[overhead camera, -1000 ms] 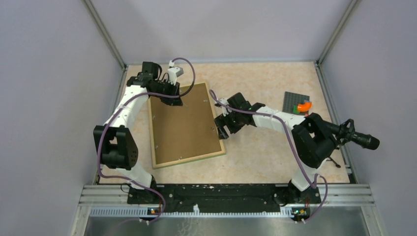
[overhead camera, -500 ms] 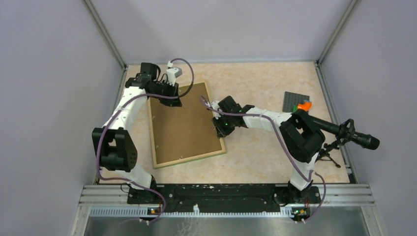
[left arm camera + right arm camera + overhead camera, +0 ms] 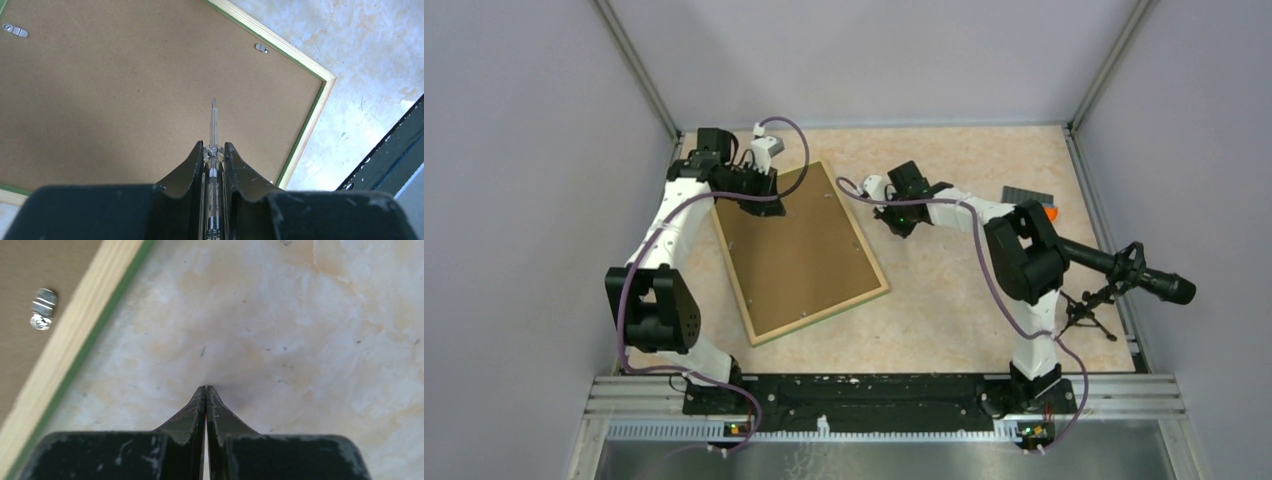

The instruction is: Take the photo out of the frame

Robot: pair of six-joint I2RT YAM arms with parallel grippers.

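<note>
The frame [image 3: 799, 250] lies face down on the table, its brown fibreboard back [image 3: 125, 90] up and a thin green and pale wood border [image 3: 75, 335] around it. The photo is hidden under the back. My left gripper [image 3: 759, 195] hovers over the frame's far end, shut [image 3: 214, 146] on a clear-handled screwdriver [image 3: 213, 120] whose tip points at the bare back. My right gripper [image 3: 902, 222] is over the table just right of the frame's edge, shut [image 3: 206, 387] with nothing between its fingers.
Small metal clips [image 3: 261, 48] [image 3: 42, 309] sit along the frame's back edge. A grey baseplate [image 3: 1027, 197] with an orange piece [image 3: 1049, 212] lies at the far right. A black telescope on a small tripod [image 3: 1124, 270] stands at the right, near the wall.
The frame has swung on the table, its near end shifting to the right. My right gripper has shut and drawn back from the frame's right edge. The left gripper moved slightly left with the screwdriver.
</note>
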